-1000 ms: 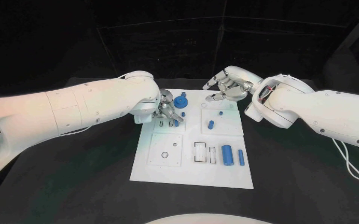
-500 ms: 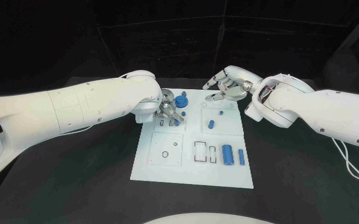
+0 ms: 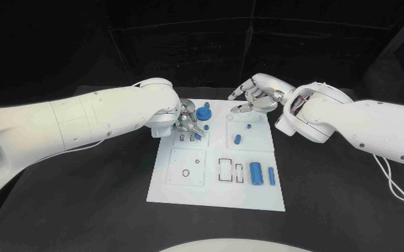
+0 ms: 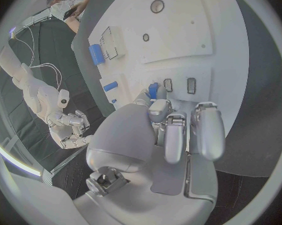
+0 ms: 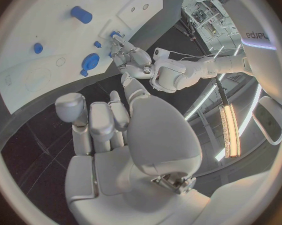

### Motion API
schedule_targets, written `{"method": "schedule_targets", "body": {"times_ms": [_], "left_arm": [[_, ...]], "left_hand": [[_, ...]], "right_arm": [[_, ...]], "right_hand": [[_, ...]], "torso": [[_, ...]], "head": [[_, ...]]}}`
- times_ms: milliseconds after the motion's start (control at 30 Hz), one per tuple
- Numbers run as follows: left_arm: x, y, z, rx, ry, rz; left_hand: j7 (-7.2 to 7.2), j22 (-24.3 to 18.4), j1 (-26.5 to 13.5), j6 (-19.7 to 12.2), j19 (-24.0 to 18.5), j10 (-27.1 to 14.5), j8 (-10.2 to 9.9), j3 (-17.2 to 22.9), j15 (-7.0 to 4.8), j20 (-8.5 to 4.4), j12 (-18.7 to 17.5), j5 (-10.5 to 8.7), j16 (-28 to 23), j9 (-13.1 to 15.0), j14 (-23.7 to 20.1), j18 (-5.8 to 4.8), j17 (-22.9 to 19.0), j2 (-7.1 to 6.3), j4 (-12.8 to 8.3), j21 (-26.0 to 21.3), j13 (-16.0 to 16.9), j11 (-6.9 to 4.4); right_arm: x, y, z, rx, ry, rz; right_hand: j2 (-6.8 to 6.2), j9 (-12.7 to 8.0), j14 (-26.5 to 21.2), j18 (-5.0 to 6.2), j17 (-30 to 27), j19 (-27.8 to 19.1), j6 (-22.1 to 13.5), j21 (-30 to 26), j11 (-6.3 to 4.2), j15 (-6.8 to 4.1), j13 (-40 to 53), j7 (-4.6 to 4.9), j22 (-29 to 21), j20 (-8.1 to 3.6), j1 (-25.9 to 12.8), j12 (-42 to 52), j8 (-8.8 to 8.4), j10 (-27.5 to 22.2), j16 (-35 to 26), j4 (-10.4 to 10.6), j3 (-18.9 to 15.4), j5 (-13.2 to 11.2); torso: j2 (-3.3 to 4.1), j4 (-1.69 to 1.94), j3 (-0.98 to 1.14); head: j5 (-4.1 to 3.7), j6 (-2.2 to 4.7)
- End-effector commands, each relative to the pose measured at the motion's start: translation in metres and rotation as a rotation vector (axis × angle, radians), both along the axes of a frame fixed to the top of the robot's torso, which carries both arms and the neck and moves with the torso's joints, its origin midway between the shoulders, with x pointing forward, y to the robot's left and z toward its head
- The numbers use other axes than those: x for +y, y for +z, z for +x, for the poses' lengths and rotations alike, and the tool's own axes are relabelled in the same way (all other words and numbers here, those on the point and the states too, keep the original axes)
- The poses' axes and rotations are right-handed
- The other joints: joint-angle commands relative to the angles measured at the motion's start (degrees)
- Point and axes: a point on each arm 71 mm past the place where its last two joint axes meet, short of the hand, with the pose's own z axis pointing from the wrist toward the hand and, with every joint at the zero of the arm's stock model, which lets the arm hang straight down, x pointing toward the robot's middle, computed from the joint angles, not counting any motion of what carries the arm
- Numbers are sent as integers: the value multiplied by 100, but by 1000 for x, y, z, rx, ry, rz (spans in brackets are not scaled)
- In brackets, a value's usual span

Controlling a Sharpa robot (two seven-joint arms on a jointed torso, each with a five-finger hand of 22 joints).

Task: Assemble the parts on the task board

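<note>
The white task board (image 3: 217,196) lies mid-table. My left hand (image 3: 186,125) is low over its far left corner and pinches a small blue part (image 4: 153,90) at its fingertips, right beside two small slots (image 4: 191,85). A blue gear-shaped part (image 3: 204,114) stands just to the right of that hand. My right hand (image 3: 257,98) hovers over the board's far right edge, fingers apart and holding nothing. A short blue peg (image 3: 238,140) and a tiny one (image 3: 248,127) sit on the board's right half.
A thick blue cylinder (image 3: 255,174) and a slimmer one (image 3: 271,176) lie near the board's right front, beside rectangular recesses (image 3: 225,171). Two round outlines are on the front left tile. Black table surrounds the board.
The left hand's fingers have shifted slightly toward the board's slots with the small blue part. The right hand has not moved.
</note>
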Motion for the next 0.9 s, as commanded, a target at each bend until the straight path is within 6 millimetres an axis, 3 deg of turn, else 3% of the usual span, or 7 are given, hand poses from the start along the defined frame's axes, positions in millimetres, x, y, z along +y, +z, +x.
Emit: {"method": "schedule_targets", "body": {"times_ms": [33, 67, 200, 500, 600, 900], "left_arm": [[1, 2, 0, -18, 28, -73], [3, 2, -1, -19, 36, -86], [9, 3, -3, -24, 68, -120], [19, 6, -7, -60, 105, -143], [22, 8, -9, -97, 112, -141], [31, 2, -15, -147, 129, -129]], "left_hand": [[8, -26, -436, 47, -25, 62, 101, 2162, 3, -12, -36, -1, 18, 137, 606, -53, 1509, -731, -519, -22, -12, -23], [24, -23, -742, 15, -21, 84, 187, 2850, -10, -1, -33, -23, 18, 233, 606, -57, 1509, -1018, -570, -31, -18, -39], [6, -17, -1018, 12, -18, 101, 294, 3274, -3, -3, -35, -46, 18, 338, 606, -57, 1509, -1136, -678, -39, -30, -25], [-9, -18, -1262, -19, -16, 118, 384, 3594, -12, -7, -38, -62, 18, 442, 606, -56, 1509, -1220, -836, -52, -42, -21], [-10, -13, -1305, -15, -14, 121, 399, 3626, -12, -7, -38, -66, 18, 457, 606, -57, 1509, -1223, -845, -50, -45, -21], [-16, 1, -1347, -12, -9, 135, 416, 3663, -13, -8, -25, -71, 18, 475, 606, -59, 1509, -1235, -866, -44, -31, -26]], "right_arm": [[1, 1, 0, 2, 8, -5], [1, 1, 0, 3, 7, -6], [0, 0, 1, 4, 4, -8], [-2, 0, 2, 6, 0, -10], [-2, 0, 2, 6, -2, -11], [-4, 0, 2, 7, -6, -12]], "right_hand": [[2, -6, -25, 114, 5, -31, -29, -27, -8, 2, 2, 21, 7, -1, -40, 8, -20, -24, -22, 13, -20, 31], [2, -6, -25, 114, 5, -31, -29, -27, -8, 2, 2, 21, 7, -1, -40, 8, -20, -24, -22, 13, -20, 31], [3, -6, -25, 114, 1, -31, -28, -29, -8, 2, 1, 21, 4, -1, -41, 7, -19, -24, -24, 14, -20, 37], [3, -6, -25, 114, 1, -31, -28, -29, -8, 2, 1, 21, 4, -1, -41, 7, -19, -24, -24, 14, -20, 37], [3, -6, -25, 114, 1, -31, -28, -29, -8, 2, 1, 21, 4, -1, -41, 7, -19, -24, -24, 14, -20, 37], [3, -6, -23, 114, 2, -30, -28, -32, -8, 1, -2, 21, 1, -1, -45, 6, -19, -24, -26, 16, -22, 43]], "torso": [[1, 0, 2], [-1, 4, 2], [-3, 10, 3], [2, 15, 2], [1, 0, 4], [1, 10, 0]], "head": [[-9, -3], [-11, -6], [-7, -3], [19, -3], [41, -10], [58, -34]]}}
